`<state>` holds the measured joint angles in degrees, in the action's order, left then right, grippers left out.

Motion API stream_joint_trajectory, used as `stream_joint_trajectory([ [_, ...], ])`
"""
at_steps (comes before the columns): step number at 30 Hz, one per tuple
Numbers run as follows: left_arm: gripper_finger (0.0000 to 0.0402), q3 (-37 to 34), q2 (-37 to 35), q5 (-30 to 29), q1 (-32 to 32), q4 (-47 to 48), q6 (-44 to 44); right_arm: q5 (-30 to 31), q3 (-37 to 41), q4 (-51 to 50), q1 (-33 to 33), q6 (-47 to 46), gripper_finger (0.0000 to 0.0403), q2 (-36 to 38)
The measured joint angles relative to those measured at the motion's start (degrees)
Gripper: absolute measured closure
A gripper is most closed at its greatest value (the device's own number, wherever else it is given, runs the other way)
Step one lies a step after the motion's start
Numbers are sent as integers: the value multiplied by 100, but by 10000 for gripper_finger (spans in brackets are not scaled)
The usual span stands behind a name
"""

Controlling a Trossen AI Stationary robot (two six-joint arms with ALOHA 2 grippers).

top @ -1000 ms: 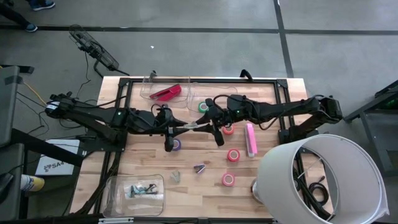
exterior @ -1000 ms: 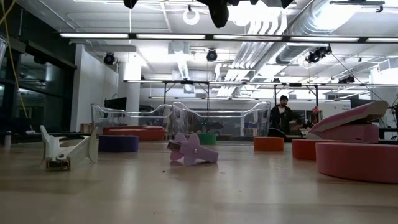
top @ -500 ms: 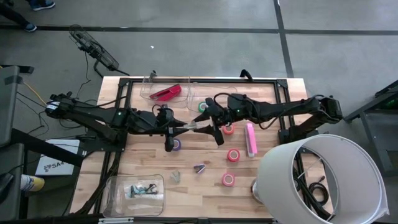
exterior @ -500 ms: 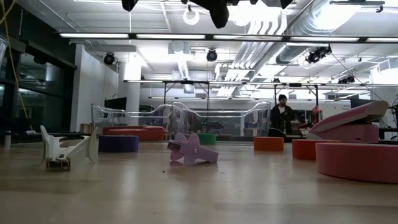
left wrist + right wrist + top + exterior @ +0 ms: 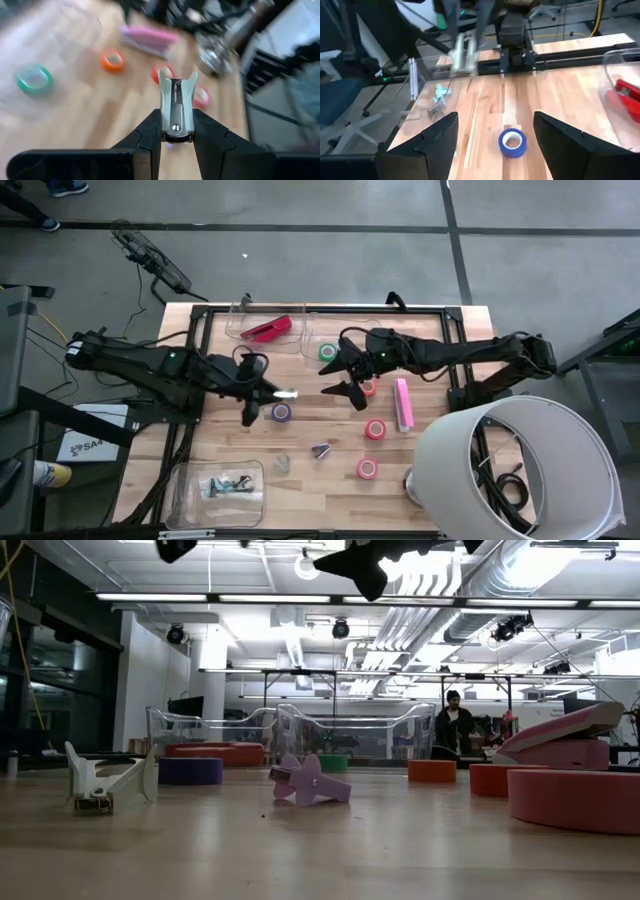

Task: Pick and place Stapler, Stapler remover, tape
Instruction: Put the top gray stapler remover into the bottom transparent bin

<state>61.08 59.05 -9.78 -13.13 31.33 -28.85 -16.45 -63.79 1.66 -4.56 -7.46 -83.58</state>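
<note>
While the left gripper (image 5: 262, 392) hangs over the middle of the worktop (image 5: 440, 330) with its jaws pinching a silver staple remover (image 5: 176, 107), the sorting looks partly done, and most of it is left. A red stapler (image 5: 265, 329) already lies in a clear bin (image 5: 236, 322) at the far edge. A green tape roll (image 5: 327, 352) appears to sit in a second clear bin (image 5: 306, 340) beside it. A clear tray (image 5: 180, 498) at the near left corner holds what look like a few small staple removers, though they are too small to tell for sure. The silver remover is lifted but not yet delivered, and I judge that tray to be its likely goal. The right gripper (image 5: 345, 388) hovers just beside the left one, its jaws spread wide and holding nothing. Its wrist view looks down on the purple tape roll (image 5: 512, 141), which lies on the bare wood close under the left gripper. Loose on the worktop are the pink stapler (image 5: 403, 403), three red-pink tape rolls (image 5: 375, 429), a purple staple remover (image 5: 320, 450) and a grey staple remover (image 5: 283, 464) nearer the front edge. By this count one stapler, four tape rolls and three removers, including the one held, remain to be placed. A large white lampshade (image 5: 520, 470) stands at the near right corner, clear of the work.
</note>
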Motion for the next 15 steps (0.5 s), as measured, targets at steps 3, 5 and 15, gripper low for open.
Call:
stream_joint_trajectory([
  [3,321,0,-131,717,0,575,-470,169,0,-210,-7,49,155,61],
  [5,321,4,-152,1197,0,890,-756,279,0,-236,-7,130,155,65],
  [15,321,2,-141,2879,-5,2460,-1352,668,0,-627,-7,152,155,65],
])
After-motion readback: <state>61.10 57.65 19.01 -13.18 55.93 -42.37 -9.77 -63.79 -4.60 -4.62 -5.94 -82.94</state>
